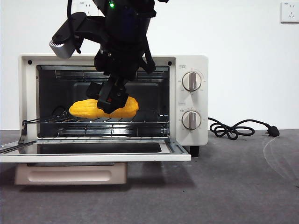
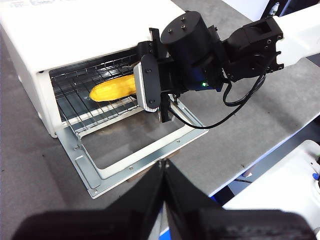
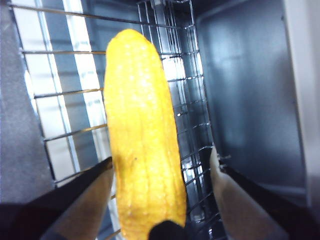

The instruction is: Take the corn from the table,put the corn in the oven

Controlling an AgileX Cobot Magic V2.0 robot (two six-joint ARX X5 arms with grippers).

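The yellow corn (image 1: 84,108) lies on the wire rack (image 1: 145,119) inside the cream-white oven (image 1: 194,63), whose door (image 1: 93,152) hangs open and flat. My right gripper (image 1: 111,100) reaches into the oven from above and in front. In the right wrist view its fingers stand on either side of the corn (image 3: 142,140), open, with a clear gap on one side. The right gripper's midpoint (image 3: 160,175) falls over the cob. My left gripper (image 2: 163,167) hangs shut and empty, high over the table (image 2: 30,170) in front of the oven (image 2: 75,30). From there the corn (image 2: 111,90) shows on the rack.
The oven's black cord (image 1: 233,129) lies coiled on the table (image 1: 233,186) to the right of the oven. Two round knobs (image 1: 191,81) sit on the oven's right panel. A wall socket (image 1: 289,11) is at the top right.
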